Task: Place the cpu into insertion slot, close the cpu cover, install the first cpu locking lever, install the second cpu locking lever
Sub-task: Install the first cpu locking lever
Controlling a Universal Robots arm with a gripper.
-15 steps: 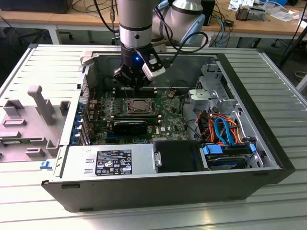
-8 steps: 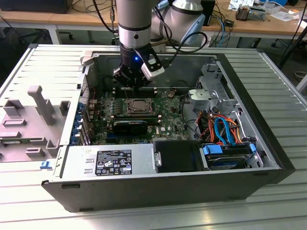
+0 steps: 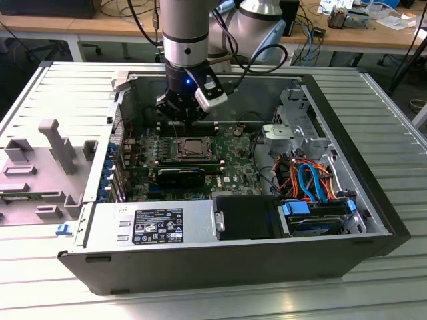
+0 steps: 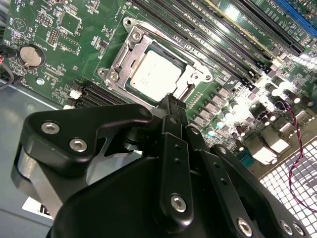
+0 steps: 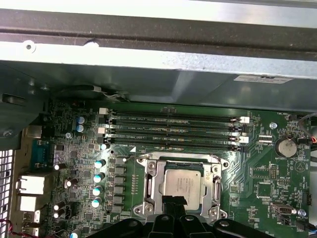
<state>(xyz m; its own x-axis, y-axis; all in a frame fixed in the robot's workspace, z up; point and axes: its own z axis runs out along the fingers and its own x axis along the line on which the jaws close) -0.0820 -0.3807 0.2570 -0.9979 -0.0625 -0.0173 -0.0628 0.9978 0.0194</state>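
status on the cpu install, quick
Gripper jaws shut, empty, at the socket's edge. Cpu seated in the insertion slot, cpu cover down around it. Nothing in the way.

The cpu [image 5: 182, 182], a dull silver square, lies flat in the slot [image 5: 148, 187] at lower centre of the first wrist view, the silvery cover [image 5: 215, 181] framing it.

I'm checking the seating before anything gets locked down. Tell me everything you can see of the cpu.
The cpu is a small flat square chip with a dull silver-grey metal top. It lies flat in the insertion slot on the green board, framed on all sides by the slot's silvery metal rim. The gripper hangs just beside it, fingers together, apparently not touching it. In the first wrist view it sits below the memory slots.
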